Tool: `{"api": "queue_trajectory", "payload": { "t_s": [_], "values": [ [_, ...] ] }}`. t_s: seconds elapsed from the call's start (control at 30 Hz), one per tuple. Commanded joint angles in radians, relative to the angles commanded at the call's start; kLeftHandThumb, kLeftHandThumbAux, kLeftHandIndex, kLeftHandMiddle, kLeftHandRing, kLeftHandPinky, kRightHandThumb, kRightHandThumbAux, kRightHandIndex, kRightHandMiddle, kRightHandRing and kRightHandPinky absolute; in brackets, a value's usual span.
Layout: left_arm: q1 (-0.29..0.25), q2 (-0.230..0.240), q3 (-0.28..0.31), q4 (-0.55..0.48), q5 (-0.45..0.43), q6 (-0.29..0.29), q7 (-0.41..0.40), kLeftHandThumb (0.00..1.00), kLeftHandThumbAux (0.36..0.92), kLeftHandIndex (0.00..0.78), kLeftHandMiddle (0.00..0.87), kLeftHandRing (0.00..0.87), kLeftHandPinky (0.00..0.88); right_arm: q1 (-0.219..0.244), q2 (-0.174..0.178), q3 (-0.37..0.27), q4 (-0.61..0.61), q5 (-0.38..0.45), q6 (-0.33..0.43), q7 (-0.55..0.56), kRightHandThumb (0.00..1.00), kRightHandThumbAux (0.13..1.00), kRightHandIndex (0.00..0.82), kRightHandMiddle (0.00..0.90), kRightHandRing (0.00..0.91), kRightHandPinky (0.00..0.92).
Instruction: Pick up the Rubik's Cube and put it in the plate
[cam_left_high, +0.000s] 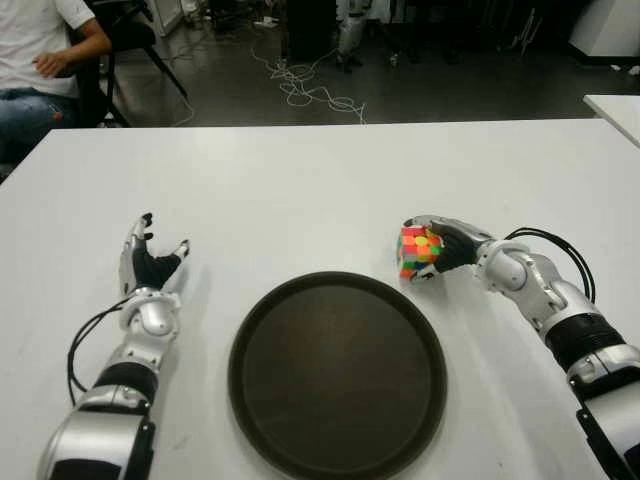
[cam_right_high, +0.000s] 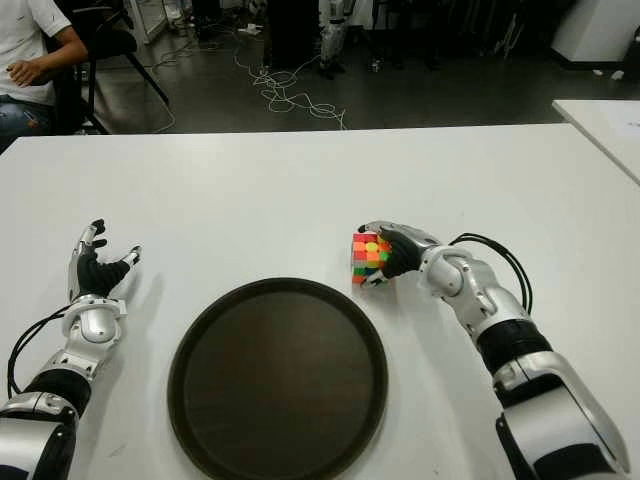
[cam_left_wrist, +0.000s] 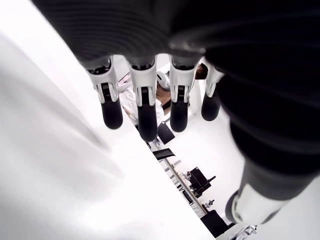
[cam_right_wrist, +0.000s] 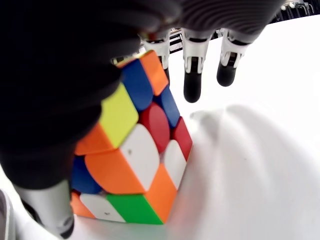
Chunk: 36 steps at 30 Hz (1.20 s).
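Note:
The Rubik's Cube (cam_left_high: 420, 252) stands on the white table (cam_left_high: 320, 180), just beyond the right rim of the dark round plate (cam_left_high: 337, 372). My right hand (cam_left_high: 440, 248) cups the cube from the right. In the right wrist view the cube (cam_right_wrist: 131, 150) lies against the palm, the fingers (cam_right_wrist: 192, 85) stretch straight past its top, and the thumb (cam_right_wrist: 47, 210) sits at its left side. The fingers are not curled onto it. My left hand (cam_left_high: 150, 262) shows left of the plate with its fingers (cam_left_wrist: 142, 107) spread and holding nothing.
A person sits on a chair (cam_left_high: 40, 60) past the table's far left corner. Cables (cam_left_high: 310, 90) lie on the floor beyond the far edge. Another white table's corner (cam_left_high: 615, 105) shows at the far right.

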Motion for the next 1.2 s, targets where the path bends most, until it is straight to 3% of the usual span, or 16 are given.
{"api": "queue_trajectory", "payload": {
  "t_s": [0.3, 0.5, 0.63, 0.67, 0.77, 0.93, 1.1, 1.2],
  "values": [
    [-0.002, -0.002, 0.002, 0.0, -0.002, 0.015, -0.001, 0.134, 0.731, 0.09, 0.14, 0.141, 0.143, 0.003, 0.002, -0.005, 0.0, 0.003, -0.021, -0.023, 0.0, 0.786, 0.093, 0.122, 0.126, 0.092],
    [-0.003, -0.003, 0.006, 0.004, -0.009, 0.011, -0.005, 0.143, 0.727, 0.1, 0.156, 0.172, 0.201, 0.016, 0.012, -0.02, 0.002, 0.002, -0.028, -0.1, 0.029, 0.82, 0.145, 0.207, 0.223, 0.251],
    [-0.002, -0.005, 0.01, 0.004, -0.014, 0.007, -0.01, 0.152, 0.723, 0.099, 0.156, 0.176, 0.211, 0.026, 0.026, -0.036, -0.002, 0.011, -0.001, -0.149, 0.163, 0.808, 0.184, 0.255, 0.29, 0.36],
    [-0.001, -0.005, 0.011, 0.004, -0.015, 0.007, -0.01, 0.155, 0.723, 0.099, 0.159, 0.179, 0.214, 0.029, 0.03, -0.04, -0.003, 0.014, 0.006, -0.161, 0.349, 0.781, 0.264, 0.293, 0.334, 0.405],
    [-0.001, -0.006, 0.012, 0.004, -0.016, 0.006, -0.011, 0.159, 0.728, 0.099, 0.164, 0.183, 0.215, 0.033, 0.04, -0.05, -0.001, 0.019, 0.016, -0.186, 0.576, 0.747, 0.363, 0.369, 0.415, 0.479],
    [-0.001, -0.004, 0.012, 0.005, -0.014, 0.002, -0.013, 0.164, 0.734, 0.101, 0.167, 0.184, 0.213, 0.036, 0.053, -0.066, 0.007, 0.031, 0.019, -0.213, 0.67, 0.732, 0.405, 0.43, 0.475, 0.528],
    [-0.002, -0.001, 0.009, 0.01, -0.011, -0.003, -0.014, 0.163, 0.731, 0.1, 0.163, 0.184, 0.217, 0.038, 0.063, -0.079, 0.019, 0.049, 0.013, -0.232, 0.691, 0.727, 0.421, 0.57, 0.607, 0.632],
    [0.001, 0.0, 0.006, 0.005, -0.005, -0.002, -0.009, 0.159, 0.724, 0.099, 0.16, 0.181, 0.218, 0.039, 0.066, -0.085, 0.024, 0.059, 0.008, -0.232, 0.693, 0.726, 0.424, 0.604, 0.637, 0.655]
  ]
}}
